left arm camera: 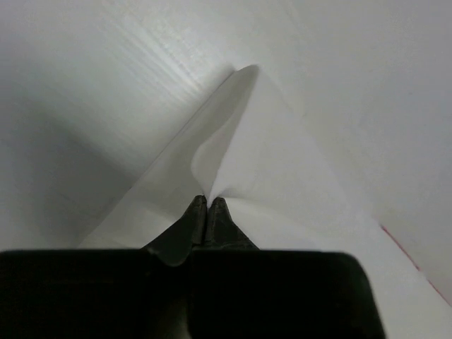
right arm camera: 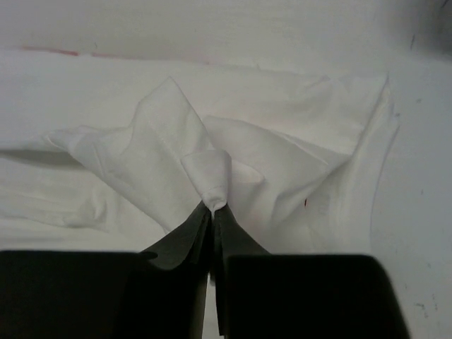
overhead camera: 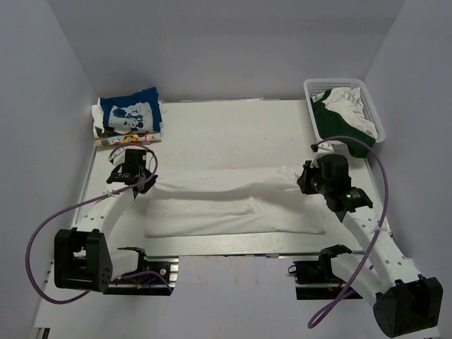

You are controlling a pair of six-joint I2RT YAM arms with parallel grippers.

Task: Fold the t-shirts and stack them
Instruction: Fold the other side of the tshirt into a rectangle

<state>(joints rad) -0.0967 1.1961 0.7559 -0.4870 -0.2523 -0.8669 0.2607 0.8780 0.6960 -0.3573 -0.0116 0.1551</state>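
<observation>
A large white t-shirt (overhead camera: 233,205) lies across the table middle, stretched between both grippers; no red logo shows. My left gripper (overhead camera: 145,182) is shut on its left edge, and the cloth (left arm camera: 240,148) rises in a taut fold from the closed fingertips (left arm camera: 219,212). My right gripper (overhead camera: 305,178) is shut on a bunched corner of the same shirt (right arm camera: 212,176) at its right end. A folded blue t-shirt with white cartoon print (overhead camera: 131,113) lies on a small stack at the far left corner.
A white basket (overhead camera: 374,113) at the far right corner holds green and white clothes. Folded items lie under the blue shirt (overhead camera: 123,139). White walls close in the table on the left, back and right. Purple cables loop beside both arms.
</observation>
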